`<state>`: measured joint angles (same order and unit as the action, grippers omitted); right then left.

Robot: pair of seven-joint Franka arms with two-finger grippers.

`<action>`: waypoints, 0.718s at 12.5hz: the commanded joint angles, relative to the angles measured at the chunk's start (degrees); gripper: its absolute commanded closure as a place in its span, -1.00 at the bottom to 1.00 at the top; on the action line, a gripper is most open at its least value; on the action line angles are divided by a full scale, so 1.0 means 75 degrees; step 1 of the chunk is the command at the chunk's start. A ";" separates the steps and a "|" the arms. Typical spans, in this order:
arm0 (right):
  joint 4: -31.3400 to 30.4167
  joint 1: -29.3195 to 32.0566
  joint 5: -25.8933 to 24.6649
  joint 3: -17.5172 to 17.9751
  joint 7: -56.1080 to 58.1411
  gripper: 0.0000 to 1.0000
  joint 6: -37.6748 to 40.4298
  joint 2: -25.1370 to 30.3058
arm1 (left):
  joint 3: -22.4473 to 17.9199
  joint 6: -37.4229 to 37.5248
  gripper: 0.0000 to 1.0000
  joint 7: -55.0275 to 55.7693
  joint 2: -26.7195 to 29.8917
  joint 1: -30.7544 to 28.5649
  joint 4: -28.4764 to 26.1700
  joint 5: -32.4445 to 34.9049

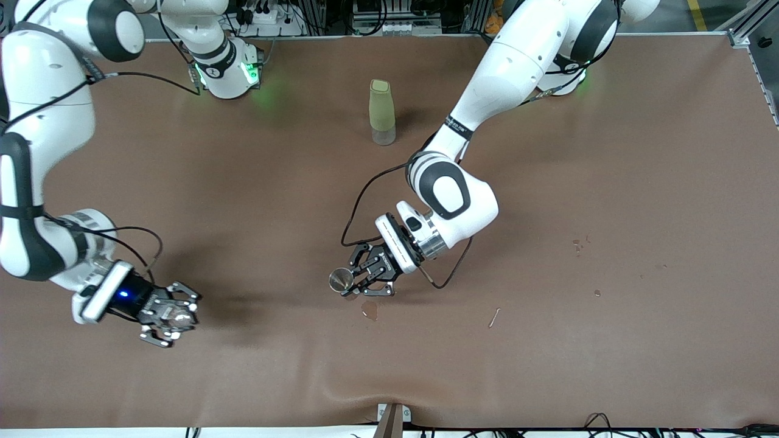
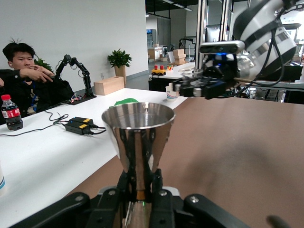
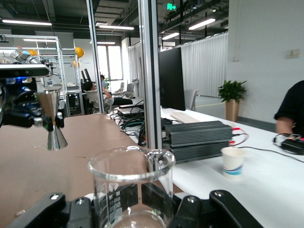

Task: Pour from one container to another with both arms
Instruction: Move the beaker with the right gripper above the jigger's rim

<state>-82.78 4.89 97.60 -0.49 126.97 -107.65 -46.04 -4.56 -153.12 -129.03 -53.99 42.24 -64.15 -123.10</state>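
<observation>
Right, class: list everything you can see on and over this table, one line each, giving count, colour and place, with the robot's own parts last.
Steel double-cone measuring cup: one, silver, held upright in the left gripper.
Clear glass beaker: one, transparent, held in the right gripper.
Tall olive-green bottle with clear base: one, standing near the arms' bases.
Wet spots: a few, dark, on the brown table cover.
Left gripper: black, shut on the cup, mid-table.
Right gripper: black, shut on the beaker, at the right arm's end.
</observation>
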 commanded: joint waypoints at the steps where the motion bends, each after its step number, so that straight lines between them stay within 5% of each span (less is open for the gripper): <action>1: 0.0478 -0.0859 -0.0029 -0.0064 -0.0931 1.00 -0.0748 -0.0002 | -0.0165 -0.0163 1.00 -0.0023 -0.0173 0.0099 0.0351 -0.0251; 9: 0.1171 -0.3123 0.0041 -0.0041 -0.3957 1.00 -0.2189 0.0301 | -0.0165 -0.0174 1.00 -0.0093 -0.0196 0.0122 0.0327 -0.0262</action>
<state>-74.11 -16.21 97.61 -0.45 99.85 -120.65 -45.25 -4.85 -153.15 -129.03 -54.23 42.41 -64.05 -123.10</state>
